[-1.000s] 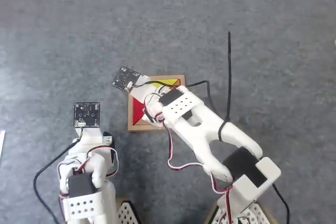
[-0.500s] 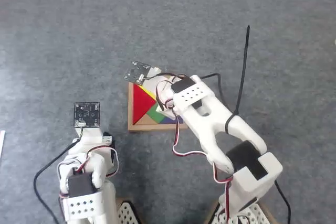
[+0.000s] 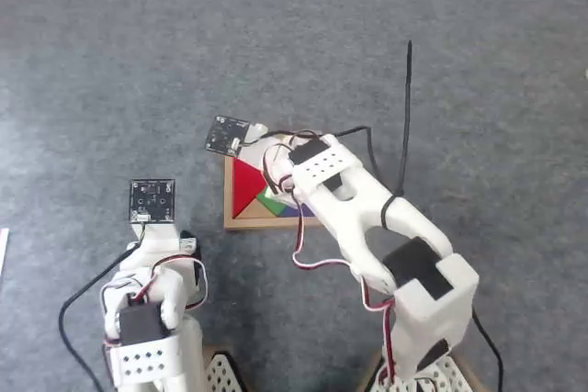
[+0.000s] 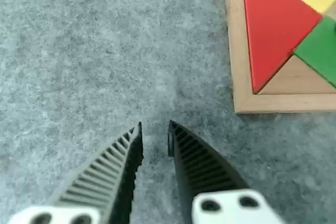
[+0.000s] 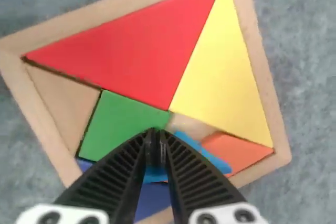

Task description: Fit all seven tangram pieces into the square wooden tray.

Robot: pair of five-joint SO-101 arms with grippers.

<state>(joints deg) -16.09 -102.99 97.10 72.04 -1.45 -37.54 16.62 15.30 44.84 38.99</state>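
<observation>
The square wooden tray (image 5: pixel 265 85) holds a large red triangle (image 5: pixel 131 51), a large yellow triangle (image 5: pixel 220 82), a green square (image 5: pixel 118 129) and an orange triangle (image 5: pixel 239 150). A light blue piece (image 5: pixel 202 150) lies askew near the orange one, with a dark blue piece (image 5: pixel 152 198) beside it. One triangular patch of tray floor (image 5: pixel 58 98) is bare. My right gripper (image 5: pixel 155 134) is shut, its tips just over the light blue piece at the green square's corner. My left gripper (image 4: pixel 155 127) hovers over the carpet beside the tray's corner (image 4: pixel 241 103), open by a narrow gap and holding nothing.
Grey carpet (image 3: pixel 110 80) covers the table all around the tray (image 3: pixel 241 220). The right arm (image 3: pixel 367 218) stretches over the tray from the near side. The left arm (image 3: pixel 152 263) stands at the near left. A black cable (image 3: pixel 405 117) rises on the right.
The right arm's wrist swung right over the tray, then came back a little to the left. The left arm has stayed still.
</observation>
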